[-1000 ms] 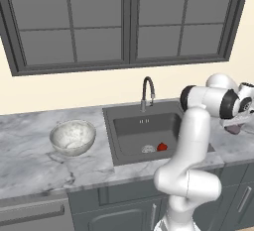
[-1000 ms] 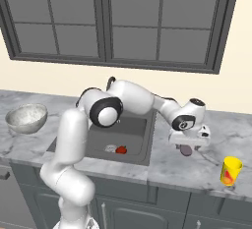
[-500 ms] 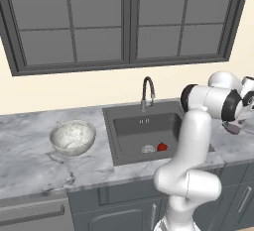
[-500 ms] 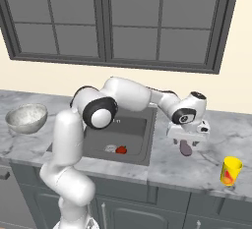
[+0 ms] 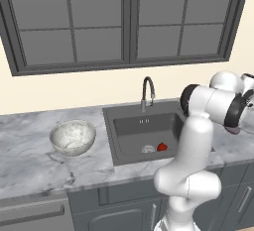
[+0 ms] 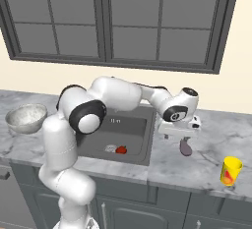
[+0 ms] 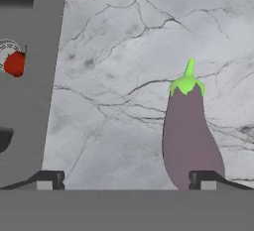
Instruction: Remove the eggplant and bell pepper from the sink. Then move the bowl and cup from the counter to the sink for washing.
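Grey-and-white veined marble counter [image 5: 30, 160] under a dark-framed window, cream wall behind.

Left base view: white arm rises at lower right, reaching out to the right of the dark grey recessed sink [image 5: 144, 131]. Hand mostly cut off at the frame edge; a purple tip of the small purple oblong eggplant [image 5: 233, 131] shows below it. Well left of the hand, inside the basin, small bright red bell pepper [image 5: 161, 147] lies just beside the round whitish drain [image 5: 148, 149]. Curved gooseneck faucet [image 5: 147, 92] at the basin's back rim. Far left of the hand, past the sink, large white-grey marbled bowl [image 5: 72, 137] sits on the counter.

Right base view: gripper [image 6: 184, 138] points down over the counter right of the sink, eggplant directly beneath it. Cannot tell from here whether the fingers touch it. Small bright yellow cylindrical cup [image 6: 231, 171] stands on the counter to the right of the gripper and nearer the counter's front edge, apart from the eggplant. Its side carries a red mark, too small to read.

Hand view: finger tips [image 7: 203, 179] spread wide, one at each side of the frame's bottom. Jaws released, grasping nothing. Eggplant lies on the marble just ahead of the right-hand tip, green stem pointing away from the gripper; contact with that tip unclear. Pepper and drain show at the far left, inside the sink.

No other writing or labels legible.
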